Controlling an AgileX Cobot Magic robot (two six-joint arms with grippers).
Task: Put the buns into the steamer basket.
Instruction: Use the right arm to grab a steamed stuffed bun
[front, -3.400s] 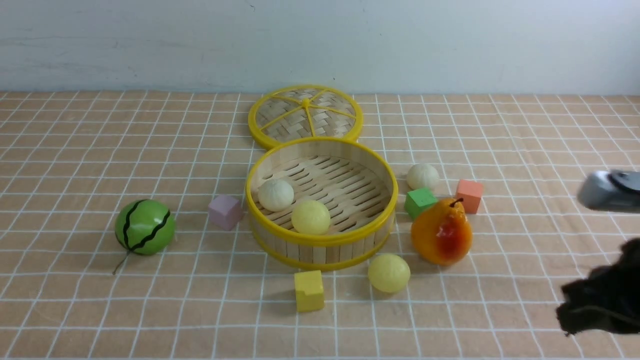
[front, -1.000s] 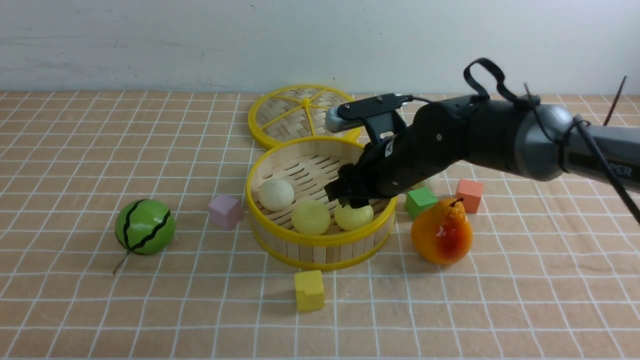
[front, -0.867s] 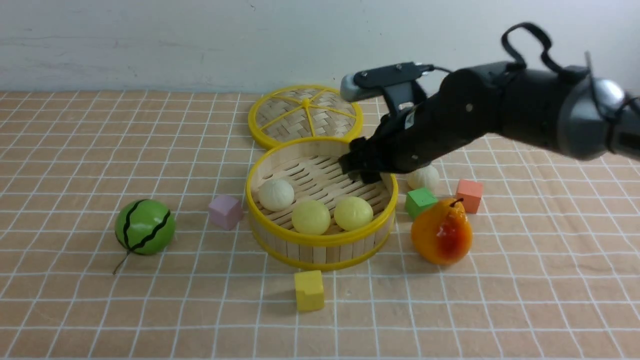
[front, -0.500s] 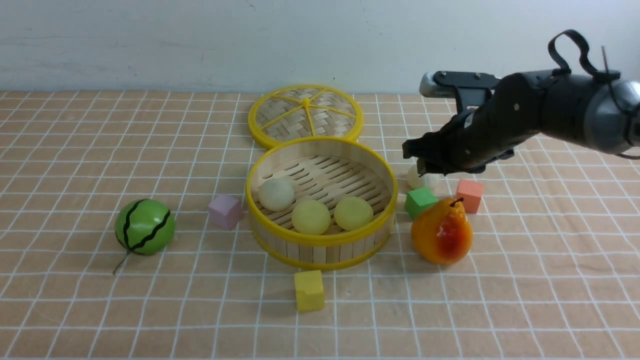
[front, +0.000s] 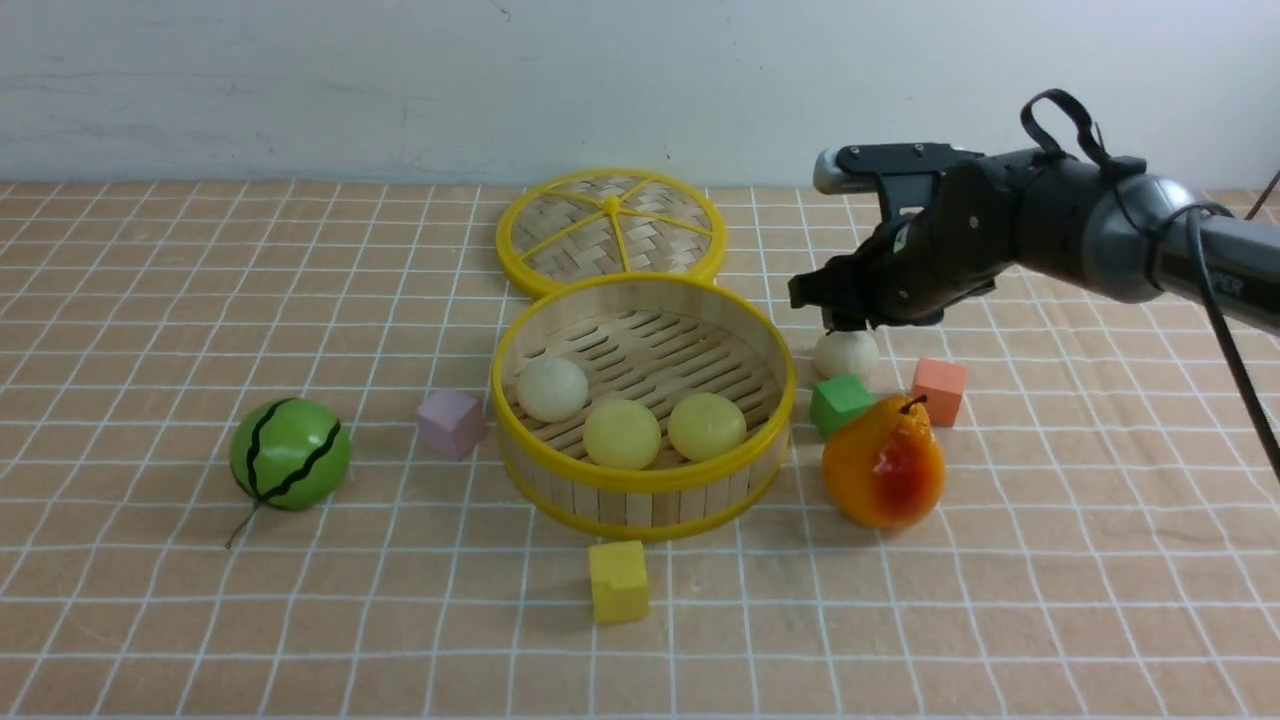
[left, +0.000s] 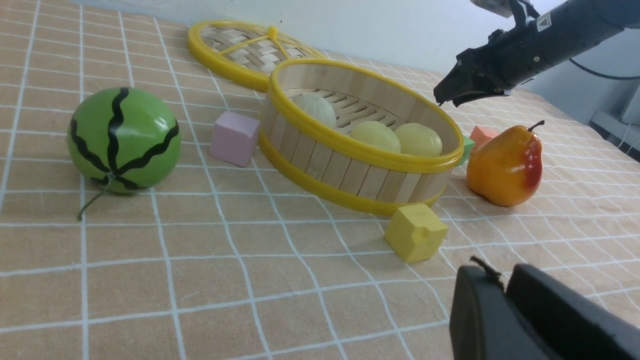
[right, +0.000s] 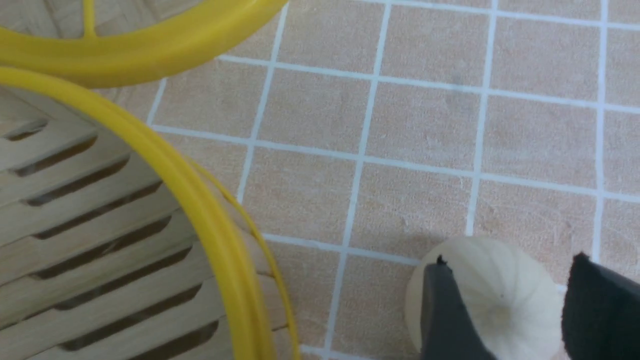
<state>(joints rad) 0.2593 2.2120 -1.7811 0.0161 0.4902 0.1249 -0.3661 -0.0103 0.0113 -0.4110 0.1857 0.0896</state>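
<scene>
The steamer basket stands at the centre of the front view on the checked bench. Its flat woven lid lies just behind it, higher in the frame. Three buns rest on the slatted floor along the basket's near wall: an off-white bun at the left, a pale yellow bun in the middle and a second yellow bun just right of it. The fourth bun, off-white and pleated, lies outside on the bench, right of the basket and just behind the green cube. A salmon cube sits further right, and the pear stands in front of both cubes. The right hand reaches in from the right edge of the frame and hangs directly over the fourth bun. In the right wrist view its dark fingers stand apart on either side of that bun, but I cannot tell whether they press on it. The left hand shows only in the left wrist view, its two black fingers closed together with nothing between them. The watermelon ball sits at middle left, a pink cube just left of the basket, and a yellow cube in front of it.
</scene>
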